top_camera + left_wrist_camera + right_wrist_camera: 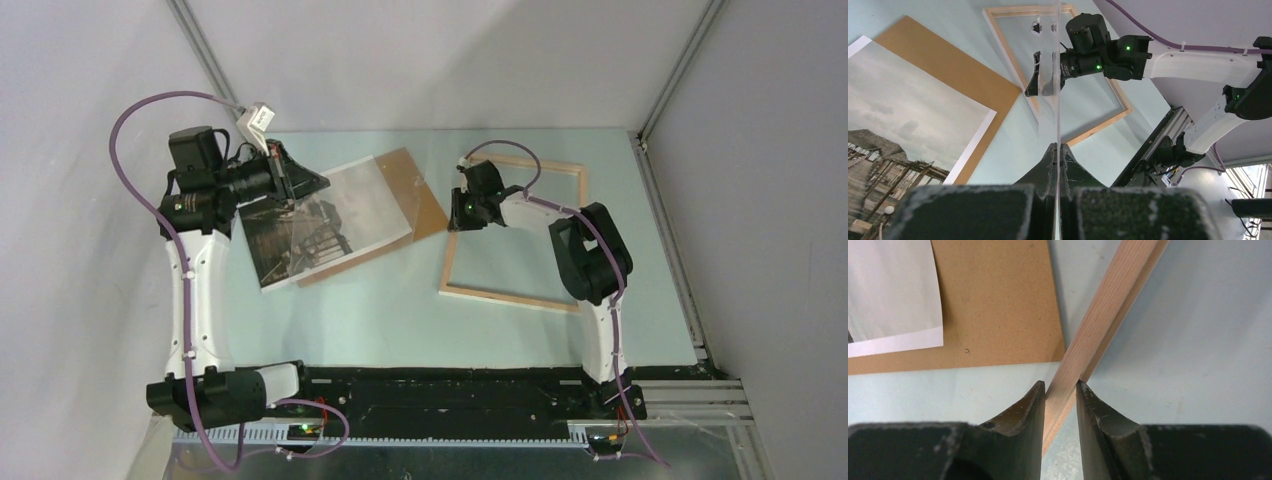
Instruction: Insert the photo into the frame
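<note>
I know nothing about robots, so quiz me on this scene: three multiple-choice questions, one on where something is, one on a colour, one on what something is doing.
1. Where does the photo lie?
A. On the bare table
B. On the brown board
C. Between a gripper's fingers

2. What colour are the cables running along the arms?
A. Purple
B. Yellow
C. Red

3. What is the right gripper doing?
A. Holding the photo
B. Hanging wide open over nothing
C. Closing on a rail of the wooden frame

Answers:
1 B, the print's white border overlaps the board.
2 A, the cables are purple in the top and left wrist views.
3 C, the pale wood rail runs between its two fingers.
</note>
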Robot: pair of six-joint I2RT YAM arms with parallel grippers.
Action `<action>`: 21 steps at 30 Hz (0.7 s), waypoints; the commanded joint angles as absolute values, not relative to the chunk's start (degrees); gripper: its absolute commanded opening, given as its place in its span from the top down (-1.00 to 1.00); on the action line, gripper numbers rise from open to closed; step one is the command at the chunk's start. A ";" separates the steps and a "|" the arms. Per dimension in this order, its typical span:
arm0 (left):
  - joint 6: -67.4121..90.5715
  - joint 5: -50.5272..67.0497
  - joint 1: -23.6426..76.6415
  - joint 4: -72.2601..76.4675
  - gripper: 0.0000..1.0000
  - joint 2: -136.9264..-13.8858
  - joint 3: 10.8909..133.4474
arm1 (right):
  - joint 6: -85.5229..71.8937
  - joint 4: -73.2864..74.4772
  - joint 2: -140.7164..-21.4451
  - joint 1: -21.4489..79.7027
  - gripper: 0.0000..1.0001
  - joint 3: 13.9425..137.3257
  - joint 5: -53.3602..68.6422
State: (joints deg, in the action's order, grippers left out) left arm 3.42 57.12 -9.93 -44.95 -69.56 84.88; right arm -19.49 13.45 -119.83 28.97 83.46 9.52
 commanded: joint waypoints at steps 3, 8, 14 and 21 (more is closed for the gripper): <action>2.45 58.80 -10.13 -43.63 1.00 -67.41 84.90 | -18.92 16.64 -122.62 32.78 0.73 85.42 13.16; 2.55 58.89 -9.61 -43.68 1.00 -67.57 84.19 | -20.76 16.17 -121.29 33.89 0.75 84.60 14.63; 2.63 58.33 -8.76 -43.70 1.00 -67.88 85.09 | -23.38 14.77 -118.38 35.57 0.75 82.06 15.09; 3.57 57.45 -7.26 -43.71 1.00 -68.62 84.87 | -25.39 13.97 -116.19 37.50 0.71 81.27 16.02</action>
